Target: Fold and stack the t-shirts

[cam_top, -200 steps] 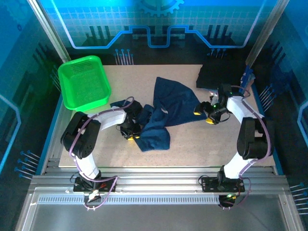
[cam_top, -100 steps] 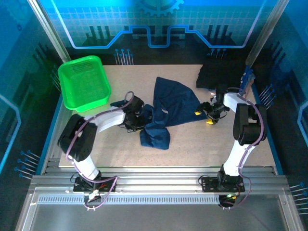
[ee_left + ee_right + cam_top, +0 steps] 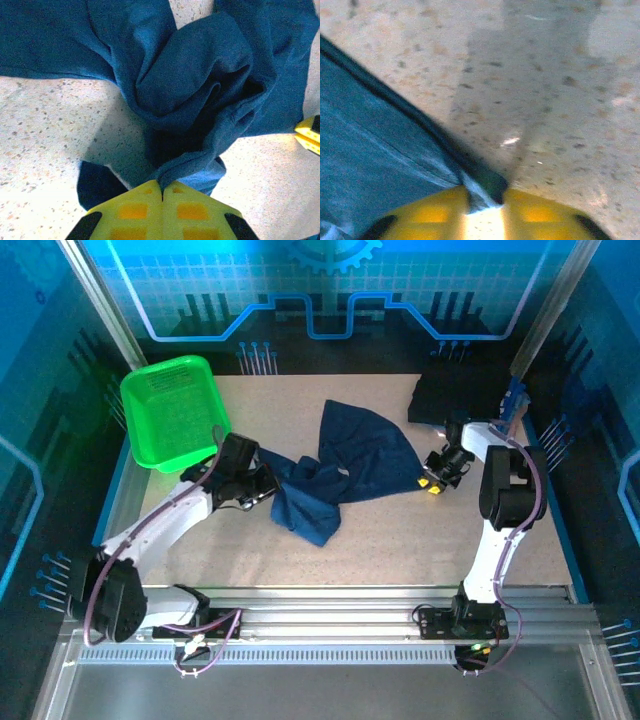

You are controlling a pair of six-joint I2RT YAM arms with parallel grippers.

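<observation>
The navy-blue t-shirt lies crumpled in the middle of the speckled table. The left gripper has its yellow fingers pressed together on a bunched fold at the shirt's left side. The right gripper pinches the shirt's right edge, the hem caught between its tips in the right wrist view. A near-black t-shirt lies at the far right, and a green mesh basket sits at the far left.

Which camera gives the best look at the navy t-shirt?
Top external: the whole crumpled navy t-shirt lies in frame. Left wrist has a bunched fold at its jaws; right wrist, a pinched edge.
</observation>
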